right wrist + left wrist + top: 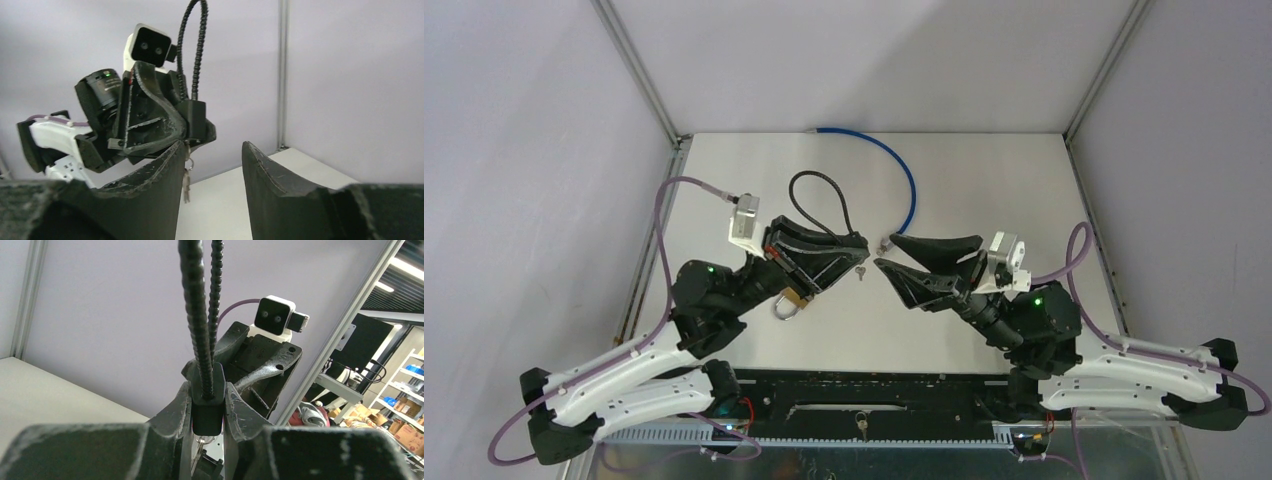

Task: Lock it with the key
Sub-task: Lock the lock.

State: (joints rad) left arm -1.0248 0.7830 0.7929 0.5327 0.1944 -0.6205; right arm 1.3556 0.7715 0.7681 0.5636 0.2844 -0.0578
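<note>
fingers (170, 415) on the left pinch the cable lock (207, 410), key (186, 181) dangling beneath.

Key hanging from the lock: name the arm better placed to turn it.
Right. The right fingers are open beside the key hanging under the cable lock body; the left fingers are clamped on that body.
</note>
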